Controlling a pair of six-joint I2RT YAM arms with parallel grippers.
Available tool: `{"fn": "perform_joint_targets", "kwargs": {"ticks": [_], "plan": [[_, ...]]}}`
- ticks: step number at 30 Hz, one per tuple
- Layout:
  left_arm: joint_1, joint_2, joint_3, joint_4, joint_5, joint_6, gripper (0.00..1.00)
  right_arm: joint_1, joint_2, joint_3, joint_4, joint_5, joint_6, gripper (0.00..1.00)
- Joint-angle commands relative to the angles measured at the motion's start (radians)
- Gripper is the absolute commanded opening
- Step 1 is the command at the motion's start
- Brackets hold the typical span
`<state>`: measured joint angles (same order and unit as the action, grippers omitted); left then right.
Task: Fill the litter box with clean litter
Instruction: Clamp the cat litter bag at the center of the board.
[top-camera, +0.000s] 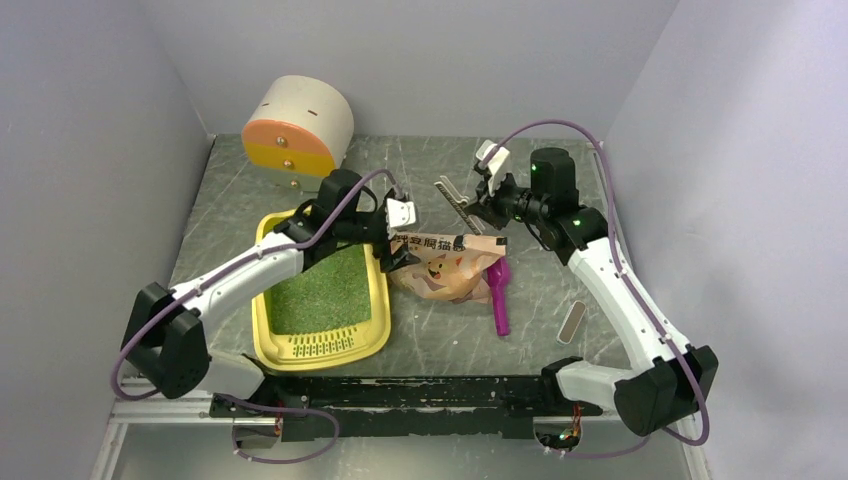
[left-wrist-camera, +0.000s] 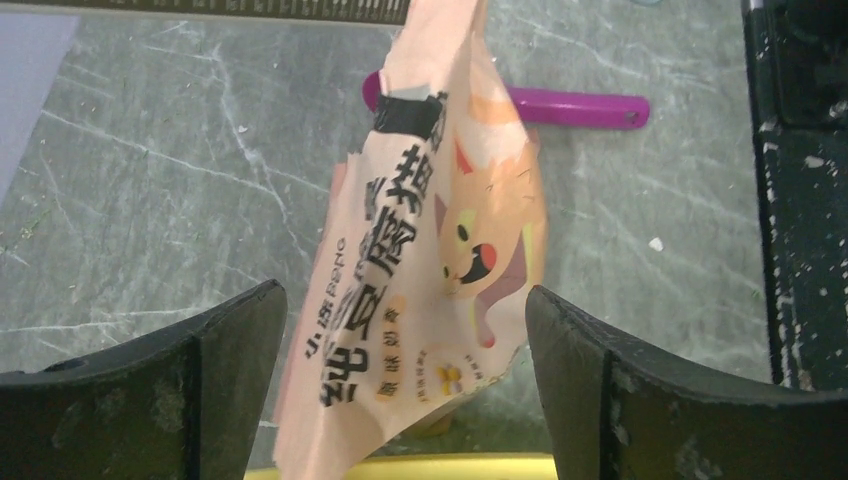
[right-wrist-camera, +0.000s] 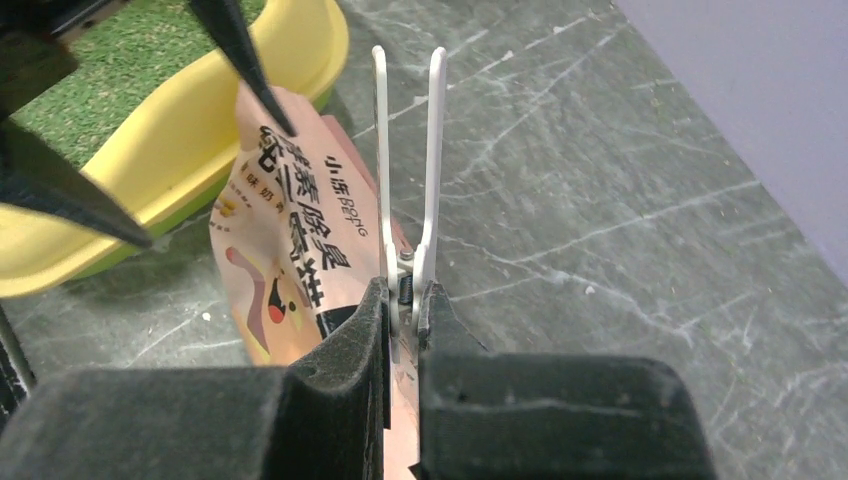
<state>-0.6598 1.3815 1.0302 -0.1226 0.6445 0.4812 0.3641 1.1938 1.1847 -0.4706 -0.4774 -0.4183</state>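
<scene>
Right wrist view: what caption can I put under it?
Right gripper, jaws shut on a white clip, near the printed bag and yellow litter box.

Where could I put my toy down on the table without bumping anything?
Bare table shows on the near side of the bag, between the litter box and the scoop. Another patch lies at the back, between the white cylinder and the right arm. The middle is crowded: bag, scoop, left claw and right claw.
</scene>
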Motion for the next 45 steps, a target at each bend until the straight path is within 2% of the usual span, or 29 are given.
{"fn": "perform_joint_targets", "kwargs": {"ticks": [1, 8, 17, 24, 30, 35, 39, 45], "plan": [[0.069, 0.066, 0.090, -0.093, 0.177, 0.155, 0.91, -0.028, -0.023, -0.036, 0.116, -0.174, -0.010, 0.00], [0.092, 0.146, 0.100, -0.035, 0.215, 0.114, 0.89, -0.054, -0.042, -0.137, 0.253, -0.320, 0.041, 0.00], [0.092, 0.209, 0.109, -0.011, 0.194, 0.055, 0.83, -0.055, -0.038, -0.230, 0.377, -0.406, 0.035, 0.00], [0.092, 0.221, 0.103, 0.001, 0.160, 0.017, 0.75, -0.058, -0.009, -0.224, 0.325, -0.375, -0.034, 0.00], [0.092, 0.234, 0.112, -0.005, 0.150, 0.000, 0.64, -0.060, 0.051, -0.171, 0.154, -0.373, -0.158, 0.00], [0.093, 0.247, 0.122, -0.037, 0.150, 0.002, 0.47, -0.060, 0.040, -0.178, 0.110, -0.332, -0.214, 0.00], [0.092, 0.256, 0.137, -0.086, 0.139, 0.026, 0.33, -0.059, 0.048, -0.131, -0.002, -0.262, -0.281, 0.00], [0.092, 0.272, 0.161, -0.134, 0.163, 0.055, 0.12, -0.058, 0.068, -0.085, -0.088, -0.231, -0.291, 0.00]]}}
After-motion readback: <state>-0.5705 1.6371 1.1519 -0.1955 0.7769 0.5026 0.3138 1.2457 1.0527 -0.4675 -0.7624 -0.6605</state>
